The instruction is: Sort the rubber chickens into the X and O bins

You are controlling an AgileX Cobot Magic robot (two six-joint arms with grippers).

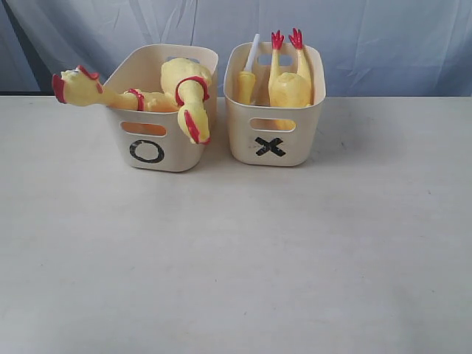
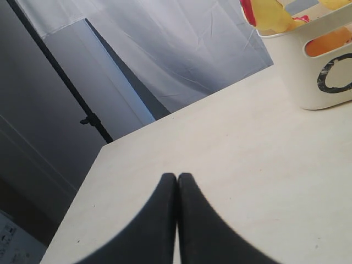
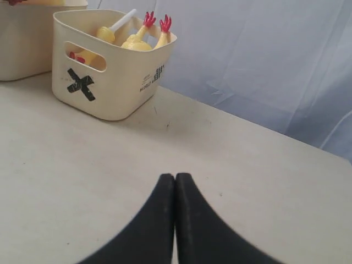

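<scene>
Your left gripper and right gripper sit pinched closed, holding nothing; rubber chickens fill the O bin and X bin, upper centre.

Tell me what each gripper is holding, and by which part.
Nothing is held. The left gripper and right gripper are both shut and empty; the rubber chickens are in the O bin and X bin.

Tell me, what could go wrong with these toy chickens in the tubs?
1. The outstretched chicken hangs far over the rim of the O bin; it might slide out onto the table.
2. The drooping chicken hangs over the front rim, where a passing arm could snag it.
</scene>
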